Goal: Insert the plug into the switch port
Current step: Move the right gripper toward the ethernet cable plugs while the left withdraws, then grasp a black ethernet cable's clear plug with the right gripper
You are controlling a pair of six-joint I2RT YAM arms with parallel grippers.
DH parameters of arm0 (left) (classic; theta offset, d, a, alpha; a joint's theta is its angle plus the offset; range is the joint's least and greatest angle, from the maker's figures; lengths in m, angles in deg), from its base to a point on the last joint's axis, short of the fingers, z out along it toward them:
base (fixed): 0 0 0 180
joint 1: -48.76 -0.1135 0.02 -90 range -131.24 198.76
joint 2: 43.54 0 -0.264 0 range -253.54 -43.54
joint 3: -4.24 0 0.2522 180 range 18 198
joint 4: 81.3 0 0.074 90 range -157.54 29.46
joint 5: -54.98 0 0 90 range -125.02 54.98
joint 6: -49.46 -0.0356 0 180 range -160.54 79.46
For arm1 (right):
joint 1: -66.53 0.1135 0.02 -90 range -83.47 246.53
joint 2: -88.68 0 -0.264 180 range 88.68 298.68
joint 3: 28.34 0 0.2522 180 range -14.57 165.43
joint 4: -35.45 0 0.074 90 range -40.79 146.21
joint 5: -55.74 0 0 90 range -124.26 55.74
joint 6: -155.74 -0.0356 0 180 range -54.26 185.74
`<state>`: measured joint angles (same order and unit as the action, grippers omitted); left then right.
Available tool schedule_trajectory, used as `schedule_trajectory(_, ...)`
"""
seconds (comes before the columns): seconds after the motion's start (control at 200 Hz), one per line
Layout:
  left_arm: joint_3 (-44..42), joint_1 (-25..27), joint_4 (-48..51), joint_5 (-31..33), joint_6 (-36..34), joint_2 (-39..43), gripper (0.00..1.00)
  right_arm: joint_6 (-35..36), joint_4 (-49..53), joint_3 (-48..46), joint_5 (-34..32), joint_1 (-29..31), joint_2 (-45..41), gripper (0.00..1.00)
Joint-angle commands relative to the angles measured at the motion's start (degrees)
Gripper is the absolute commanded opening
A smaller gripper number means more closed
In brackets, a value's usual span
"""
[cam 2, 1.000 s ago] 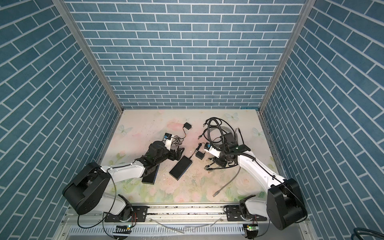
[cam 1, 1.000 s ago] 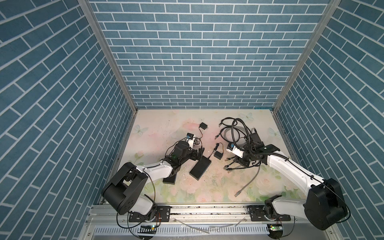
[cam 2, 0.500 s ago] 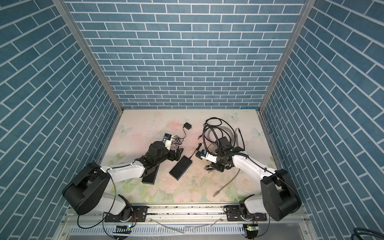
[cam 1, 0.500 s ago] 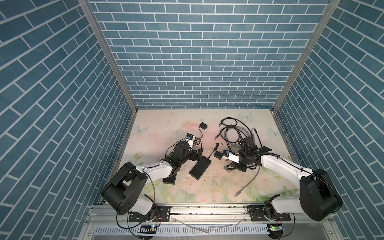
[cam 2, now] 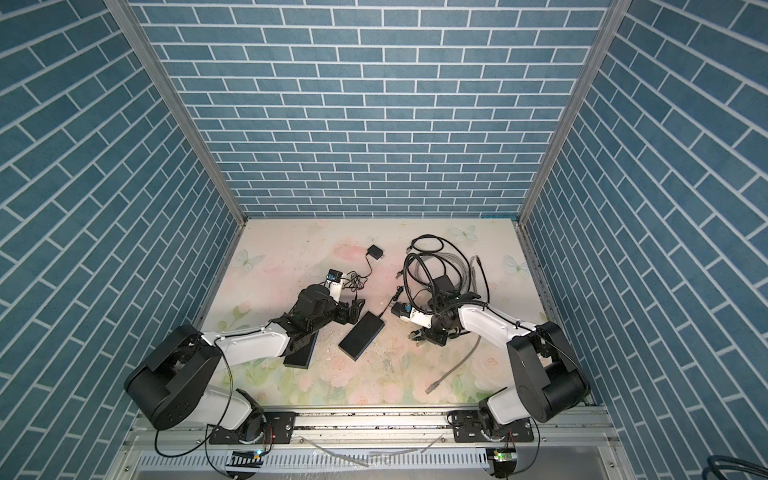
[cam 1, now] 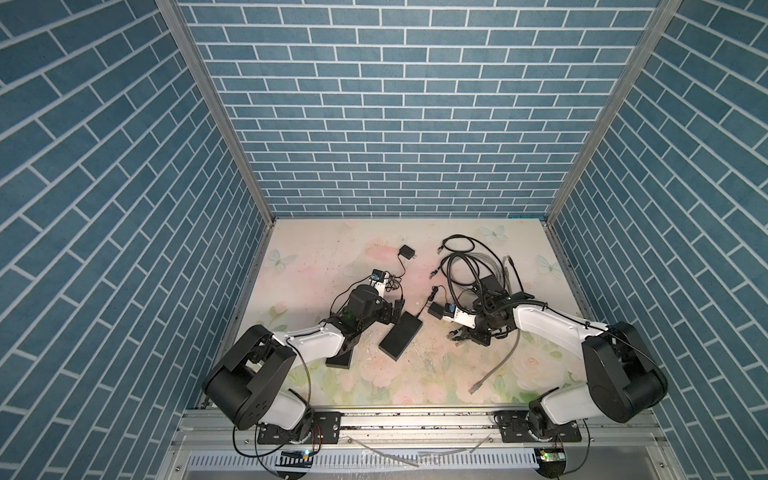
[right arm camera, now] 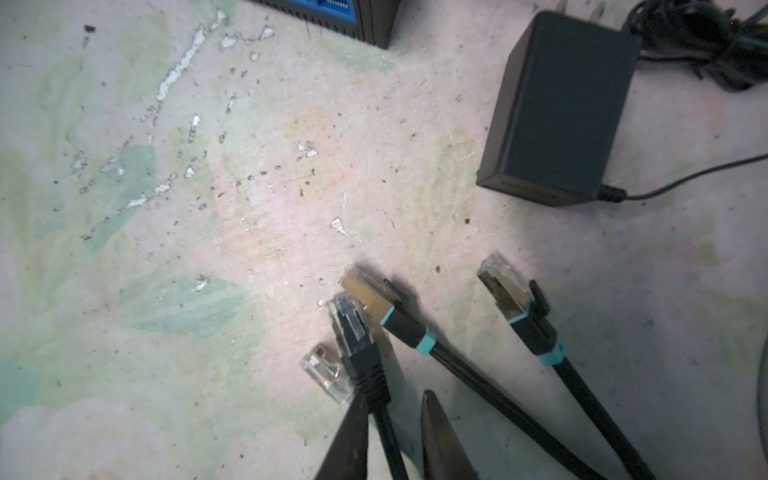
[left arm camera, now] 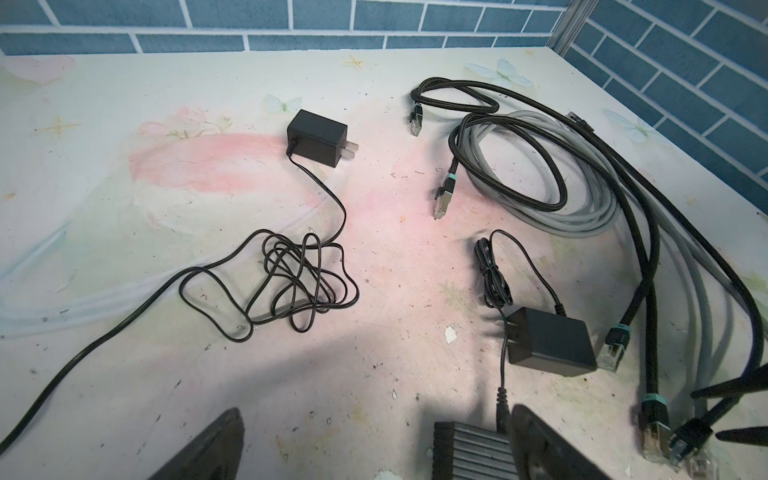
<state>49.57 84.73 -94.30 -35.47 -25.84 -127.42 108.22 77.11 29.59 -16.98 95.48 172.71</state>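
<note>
The switch (cam 1: 400, 335) is a flat black box lying slantwise mid-table; its blue port face (right arm camera: 332, 10) shows in the right wrist view. My left gripper (cam 1: 394, 309) (left arm camera: 376, 411) stands open at the switch's far end, whose ribbed end (left arm camera: 469, 451) lies just inside one finger. My right gripper (cam 1: 457, 334) (right arm camera: 395, 399) is low over a cluster of plugs. Its jaws stand narrow astride the cable of a black plug (right arm camera: 351, 328), with a gap on one side. A clear plug (right arm camera: 326, 372) and two gold plugs (right arm camera: 368, 297) lie beside it.
A power adapter (right arm camera: 557, 108) lies close by, wired to the switch. A second adapter (cam 1: 407, 252) with a tangled lead lies farther back. Coiled black and grey cables (cam 1: 465, 266) fill the back right. A grey cable end (cam 1: 473, 377) lies near the front. Another black box (cam 1: 338, 359) sits under my left arm.
My right arm has come down lower over the plugs, and its jaws have narrowed around the black cable. The left arm has not moved.
</note>
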Motion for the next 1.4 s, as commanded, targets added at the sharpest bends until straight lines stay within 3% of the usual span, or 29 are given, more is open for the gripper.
schedule_trajectory(0.0,-0.3,-0.1,1.1,0.4,-0.6,0.4,1.00,2.7,0.3,-1.0,1.4,0.2,1.6,0.24)
schedule_trajectory(0.565,-0.4,-0.1,1.3,0.3,-1.1,0.6,1.00,4.7,1.1,-0.8,2.6,0.2,3.2,0.14)
schedule_trajectory(1.03,0.2,-0.1,3.0,-0.3,-4.2,1.3,1.00,6.8,-3.9,-3.6,1.1,0.2,-5.6,0.00)
schedule_trajectory(1.245,-3.4,-0.1,-4.3,-5.1,-9.0,2.9,1.00,6.3,-6.7,-4.3,2.2,0.2,-10.2,0.00)
schedule_trajectory(1.395,-6.2,0.0,-8.3,-5.4,-10.4,5.7,1.00,6.4,-1.8,-3.0,0.6,0.2,-8.2,0.19)
